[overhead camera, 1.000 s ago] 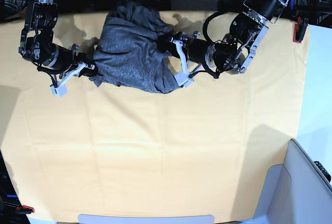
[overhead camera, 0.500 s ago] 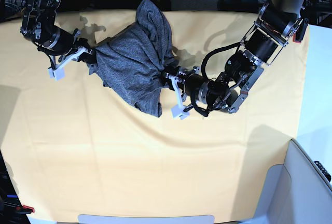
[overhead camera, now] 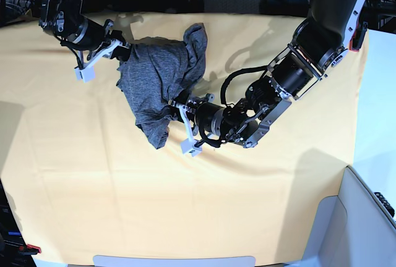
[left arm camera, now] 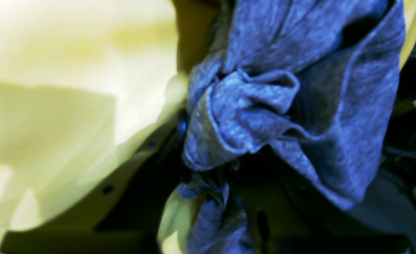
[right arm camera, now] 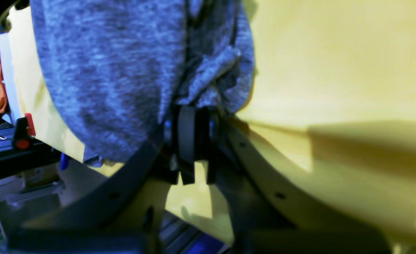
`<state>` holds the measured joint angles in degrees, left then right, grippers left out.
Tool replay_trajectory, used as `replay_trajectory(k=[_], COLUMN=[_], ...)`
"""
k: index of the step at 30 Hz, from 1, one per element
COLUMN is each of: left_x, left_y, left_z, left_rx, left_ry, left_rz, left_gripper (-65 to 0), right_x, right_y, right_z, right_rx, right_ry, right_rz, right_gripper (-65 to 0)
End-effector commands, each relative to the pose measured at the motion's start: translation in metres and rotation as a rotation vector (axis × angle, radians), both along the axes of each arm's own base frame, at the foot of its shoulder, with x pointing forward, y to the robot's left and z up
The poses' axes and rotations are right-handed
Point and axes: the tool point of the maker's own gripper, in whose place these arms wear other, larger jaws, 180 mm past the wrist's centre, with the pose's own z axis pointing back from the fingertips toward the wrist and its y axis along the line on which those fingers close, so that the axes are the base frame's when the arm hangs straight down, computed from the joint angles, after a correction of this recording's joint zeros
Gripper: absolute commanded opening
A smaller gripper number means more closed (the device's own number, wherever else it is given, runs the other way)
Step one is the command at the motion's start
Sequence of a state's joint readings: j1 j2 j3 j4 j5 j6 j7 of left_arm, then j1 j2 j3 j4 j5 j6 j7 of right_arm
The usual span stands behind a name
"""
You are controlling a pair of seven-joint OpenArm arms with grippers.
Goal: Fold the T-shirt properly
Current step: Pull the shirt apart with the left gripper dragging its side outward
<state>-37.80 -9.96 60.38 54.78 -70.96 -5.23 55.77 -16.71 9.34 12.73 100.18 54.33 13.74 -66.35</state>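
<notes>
The grey T-shirt [overhead camera: 159, 81] is bunched up and stretched between my two grippers above the yellow cloth [overhead camera: 185, 199]. My right gripper [overhead camera: 119, 52], at the back left in the base view, is shut on the shirt's upper left end. My left gripper [overhead camera: 179, 109], near the middle, is shut on its lower right edge. In the right wrist view the black fingers [right arm camera: 186, 134] pinch the fabric of the T-shirt [right arm camera: 116, 70]. The left wrist view is blurred and shows crumpled folds of the T-shirt [left arm camera: 264, 106] caught at my left gripper [left arm camera: 201, 169].
The yellow cloth covers most of the table. A pale bin [overhead camera: 365, 224] stands at the front right corner. A red clamp [overhead camera: 356, 37] grips the cloth's right edge and another red clamp [overhead camera: 30, 250] sits at the front left. A grey strip [overhead camera: 173, 259] lies at the front edge.
My left gripper has swung forward and to the left with the shirt's edge. My right gripper has moved toward the back. The shirt has turned and stretched out between them.
</notes>
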Motion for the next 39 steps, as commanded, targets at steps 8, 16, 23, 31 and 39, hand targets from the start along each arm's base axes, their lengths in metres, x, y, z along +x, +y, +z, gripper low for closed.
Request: replay_trajectory(k=[8, 16, 23, 31, 39], left_x=[0.027, 0.039, 0.058, 0.068, 0.077], left_y=[0.015, 0.048, 0.061, 0.074, 0.087], left_z=[0.0, -0.006, 0.004, 0.003, -0.002], left_rx=[0.101, 0.145, 0.169, 0.215, 0.315], left_ry=[-0.088, -0.1, -0.129, -0.14, -0.188], left_rz=[0.027, 0.082, 0.108, 0.119, 0.093], left_gripper=[-64.5, -64.5, -64.4, -64.3, -62.9], right_x=[-0.031, -0.031, -0.028, -0.017, -0.014], right_y=[0.026, 0.024, 0.021, 0.005, 0.001], right_z=[-0.012, -0.012, -0.011, -0.006, -0.005], right_rx=[0.031, 0.029, 0.02, -0.031, -0.044], right_ry=[0.095, 0.097, 0.09, 0.063, 0.058], right_rz=[0.092, 0.082, 0.085, 0.101, 0.108], right_gripper=[-64.4, -64.4, -64.4, -64.4, -64.4])
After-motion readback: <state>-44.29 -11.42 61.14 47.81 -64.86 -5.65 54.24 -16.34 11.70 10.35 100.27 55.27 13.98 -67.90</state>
